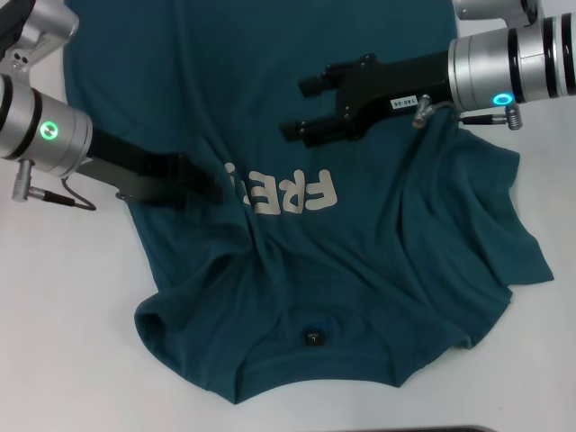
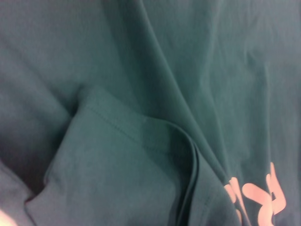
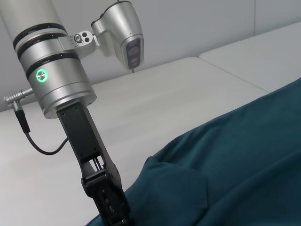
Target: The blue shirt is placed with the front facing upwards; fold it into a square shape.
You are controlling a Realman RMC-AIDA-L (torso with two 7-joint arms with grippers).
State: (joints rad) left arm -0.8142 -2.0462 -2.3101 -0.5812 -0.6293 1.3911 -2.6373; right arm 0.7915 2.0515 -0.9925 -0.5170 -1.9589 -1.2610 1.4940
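The white counter point(image 1: 63, 360) is carrying the large dark teal-blue cotton shirt point(image 1: 378, 270), which is lying rumpled with its cream block lettering point(image 1: 288, 191) facing up and its small black neck label point(image 1: 313, 338) near the front edge. The right gripper point(image 1: 301, 108) is hovering above the shirt's middle, jaws apart. The left gripper point(image 1: 216, 191) is sitting low at the lettering's edge, closing on a folded sleeve point(image 2: 141, 155).

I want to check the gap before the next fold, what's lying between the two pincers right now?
In the head view, only the blue shirt lies between the left pincer and the right pincer: wrinkled fabric and part of its pale lettering.
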